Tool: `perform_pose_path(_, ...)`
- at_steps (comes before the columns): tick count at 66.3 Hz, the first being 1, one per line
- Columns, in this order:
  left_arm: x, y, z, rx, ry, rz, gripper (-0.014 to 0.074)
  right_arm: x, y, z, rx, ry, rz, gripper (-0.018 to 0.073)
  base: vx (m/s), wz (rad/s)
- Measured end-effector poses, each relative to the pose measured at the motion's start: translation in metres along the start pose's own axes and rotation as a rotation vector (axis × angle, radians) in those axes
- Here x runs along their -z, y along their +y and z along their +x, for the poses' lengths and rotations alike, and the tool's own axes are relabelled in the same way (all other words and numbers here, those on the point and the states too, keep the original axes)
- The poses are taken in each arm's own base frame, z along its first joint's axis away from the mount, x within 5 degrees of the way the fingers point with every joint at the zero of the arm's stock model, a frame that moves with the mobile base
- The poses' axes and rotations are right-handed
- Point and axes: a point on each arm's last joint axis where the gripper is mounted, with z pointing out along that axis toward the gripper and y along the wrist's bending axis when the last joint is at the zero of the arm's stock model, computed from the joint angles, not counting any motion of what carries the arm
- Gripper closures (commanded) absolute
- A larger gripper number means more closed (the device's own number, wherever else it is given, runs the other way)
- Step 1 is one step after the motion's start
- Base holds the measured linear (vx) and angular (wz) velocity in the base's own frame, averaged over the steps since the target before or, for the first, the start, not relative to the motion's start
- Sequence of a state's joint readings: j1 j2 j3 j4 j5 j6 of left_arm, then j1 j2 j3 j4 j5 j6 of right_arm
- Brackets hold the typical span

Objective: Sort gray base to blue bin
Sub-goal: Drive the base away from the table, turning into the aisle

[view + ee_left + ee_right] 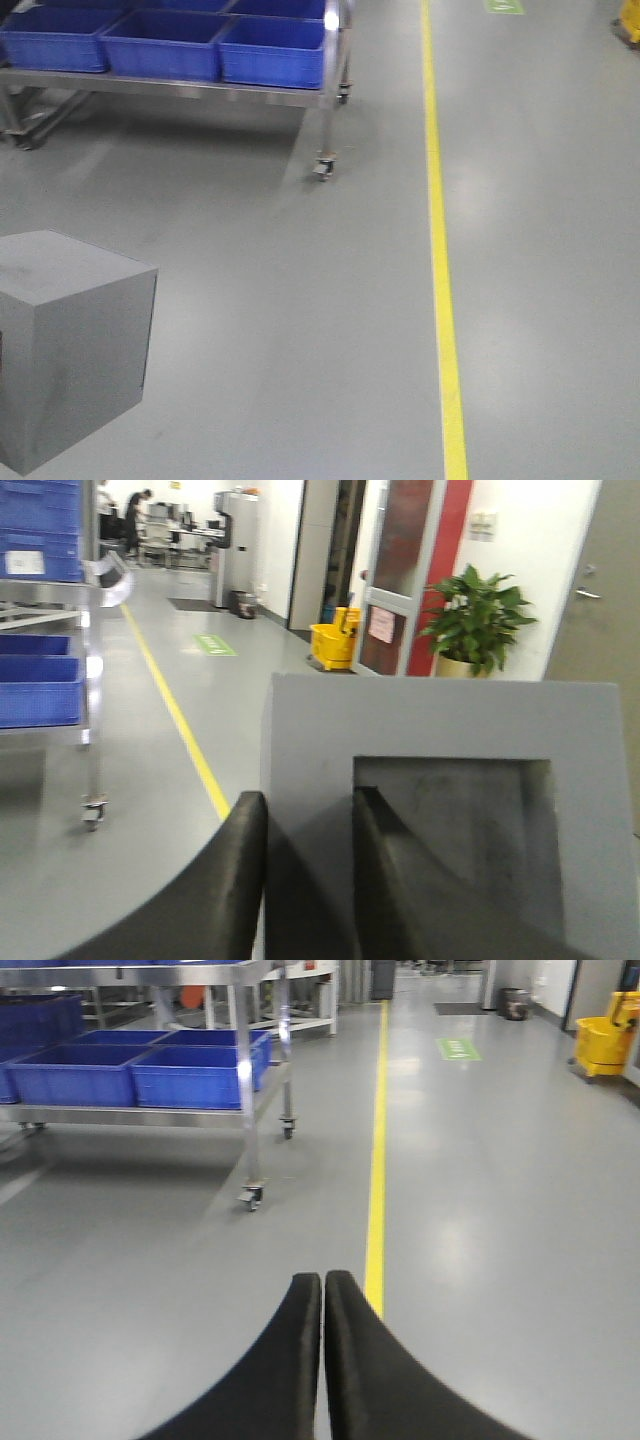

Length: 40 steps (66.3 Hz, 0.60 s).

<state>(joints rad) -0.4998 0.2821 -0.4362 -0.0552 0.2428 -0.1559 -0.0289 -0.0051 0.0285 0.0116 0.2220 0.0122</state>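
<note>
Steel cart (330, 100) carries your blue bins (270, 50) side by side. Your left gripper (308, 815) grasps the gray base (440, 730) by its recess wall, well apart from them; your right gripper (323, 1295) is clenched. Gray floor (300, 300), yellow line (440, 250).

Looks like a factory or warehouse floor to me. Smooth grey sealed floor (300, 300) with a painted yellow line (437, 200) running down it like an aisle marker. Left of that line there's a steel rack on casters (328, 120) loaded with blue bins (165, 45). Right of the line: a green floor marking (458, 1049), a yellow mop bucket (335, 645) and a potted plant (478, 620) by some doors. Way down the line, what look like desks (155, 535).
</note>
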Motion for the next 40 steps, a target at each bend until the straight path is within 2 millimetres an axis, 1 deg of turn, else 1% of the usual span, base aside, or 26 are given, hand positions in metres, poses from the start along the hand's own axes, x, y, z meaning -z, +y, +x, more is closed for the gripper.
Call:
perform_pose_path(9,0.0,0.0,0.0,0.0,0.0,0.0,0.0603,0.0,0.0,0.0,0.0,0.0,0.0,0.0564,0.11,-0.39)
perform_pose_path(19,0.0,0.0,0.0,0.0,0.0,0.0,0.0603,0.0,0.0,0.0,0.0,0.0,0.0,0.0564,0.14,-0.25)
perform_pose_path(40,0.0,0.0,0.0,0.0,0.0,0.0,0.0603,0.0,0.0,0.0,0.0,0.0,0.0,0.0564,0.21,-0.06)
